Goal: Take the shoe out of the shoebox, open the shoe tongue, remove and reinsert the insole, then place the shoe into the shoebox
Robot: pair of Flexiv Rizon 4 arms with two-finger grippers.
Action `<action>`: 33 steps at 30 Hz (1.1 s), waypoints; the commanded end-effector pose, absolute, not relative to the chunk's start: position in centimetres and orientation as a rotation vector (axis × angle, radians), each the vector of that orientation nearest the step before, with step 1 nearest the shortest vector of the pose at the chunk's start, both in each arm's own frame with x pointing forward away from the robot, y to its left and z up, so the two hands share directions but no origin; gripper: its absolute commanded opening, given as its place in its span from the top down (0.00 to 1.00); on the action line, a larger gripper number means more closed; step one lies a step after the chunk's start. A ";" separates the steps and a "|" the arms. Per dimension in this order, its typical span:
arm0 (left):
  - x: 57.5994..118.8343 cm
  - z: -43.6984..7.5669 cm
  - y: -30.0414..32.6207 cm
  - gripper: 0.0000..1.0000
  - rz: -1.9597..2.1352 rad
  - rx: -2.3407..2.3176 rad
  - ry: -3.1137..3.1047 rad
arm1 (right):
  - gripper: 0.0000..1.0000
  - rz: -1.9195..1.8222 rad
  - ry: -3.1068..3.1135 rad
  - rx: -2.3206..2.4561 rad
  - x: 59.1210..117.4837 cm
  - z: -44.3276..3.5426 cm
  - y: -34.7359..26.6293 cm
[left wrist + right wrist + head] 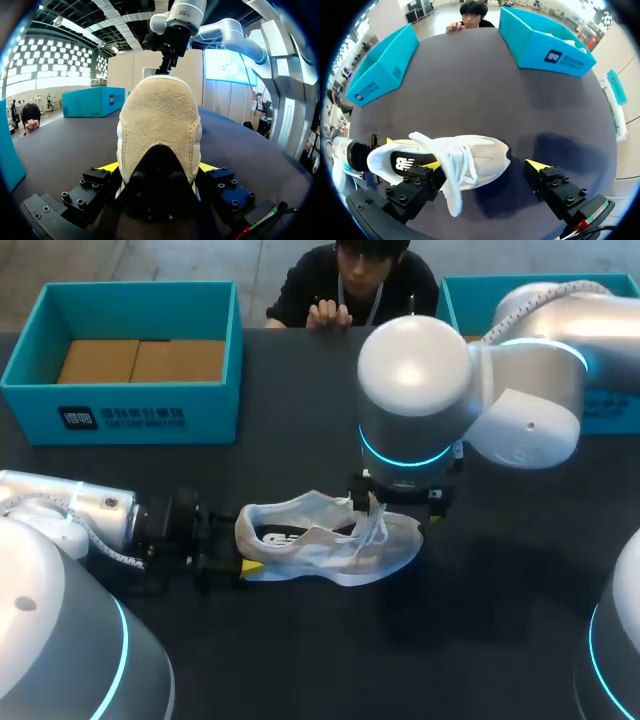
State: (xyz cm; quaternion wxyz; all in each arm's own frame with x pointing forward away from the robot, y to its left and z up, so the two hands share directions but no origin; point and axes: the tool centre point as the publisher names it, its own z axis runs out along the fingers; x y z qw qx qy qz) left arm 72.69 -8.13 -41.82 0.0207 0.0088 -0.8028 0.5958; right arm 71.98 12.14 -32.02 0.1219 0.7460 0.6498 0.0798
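My left pincer (245, 567) (157, 167) is clenched on the heel of the white shoe (330, 545), its two yellow tips pressing the heel from either side, low down near the sole. The shoe lies on its sole out on the dark bench (300, 660), near the middle, with its heel toward my left arm and its toe pointing the other way. It is outside the shoebox (120, 420), the blue box that stands well apart at the far left of the bench with brown cardboard on its floor. My right pincer (395, 502) (485, 165) hangs over the front half of the shoe, above the laces, and is released: its fingers stand wide. One yellow tip is close against the side of the shoe under the laces, and the other is clear of the toe with bare bench between them. The laces (452, 175) lie loose and spill across the side of the shoe. A second blue box (470, 300) sits at the far right, partly hidden behind my right arm. A person's hand (330, 312) rests at the far edge of the bench
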 end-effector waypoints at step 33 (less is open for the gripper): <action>72.4 -42.0 -8.2 1.00 1.850 0.030 -2.492 | 1.00 0.224 2.597 1.076 75.1 -23.5 22.7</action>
